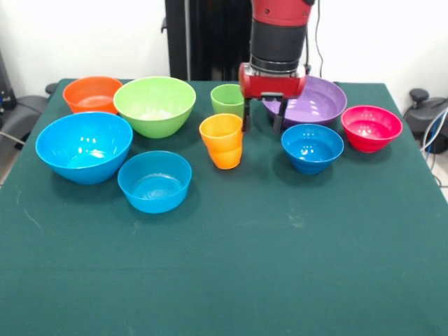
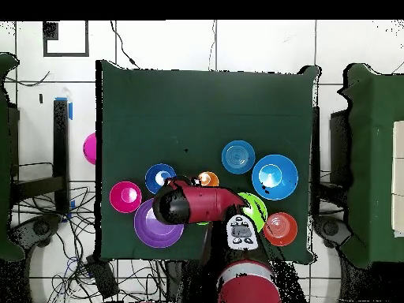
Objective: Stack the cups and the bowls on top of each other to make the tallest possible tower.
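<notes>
My gripper [image 1: 262, 120] hangs low over the table and is open, with nothing between its fingers [image 1: 246, 119]. It sits just in front of the wide purple bowl [image 1: 311, 101], right of the light green cup [image 1: 227, 99] and the orange-yellow cup [image 1: 222, 140]. All bowls stand apart, none stacked: a small blue bowl [image 1: 312, 147], a pink-red bowl [image 1: 371, 127], a lime green bowl [image 1: 155, 105], a small orange bowl [image 1: 91, 93], a large blue bowl [image 1: 84, 145] and another small blue bowl [image 1: 154, 180]. In the overhead view the arm [image 2: 197, 207] hides the gripper and the green cup.
The green cloth table [image 1: 280, 266] stretches wide in front of the bowls. In the overhead view a pink round thing [image 2: 89, 147] sits at the table's left edge. Cables and chair parts lie on the floor around the table.
</notes>
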Motion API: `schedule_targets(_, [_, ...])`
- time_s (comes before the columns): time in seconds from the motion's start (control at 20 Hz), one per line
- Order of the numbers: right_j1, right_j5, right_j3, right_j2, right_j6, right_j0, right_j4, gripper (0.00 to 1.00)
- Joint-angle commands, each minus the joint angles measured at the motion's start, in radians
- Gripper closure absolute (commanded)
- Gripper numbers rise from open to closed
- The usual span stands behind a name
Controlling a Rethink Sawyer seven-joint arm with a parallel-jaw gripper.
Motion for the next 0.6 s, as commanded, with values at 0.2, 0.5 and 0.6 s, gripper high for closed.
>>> schedule_targets(0.2, [-0.053,0.104,0.077,0.132,0.010,-0.031,-0.060,0.00])
schedule_targets(0.5, [-0.062,0.140,0.076,0.158,-0.025,-0.066,-0.072,0.00])
schedule_targets(0.6, [-0.065,0.148,0.075,0.161,-0.024,-0.066,-0.072,0.00])
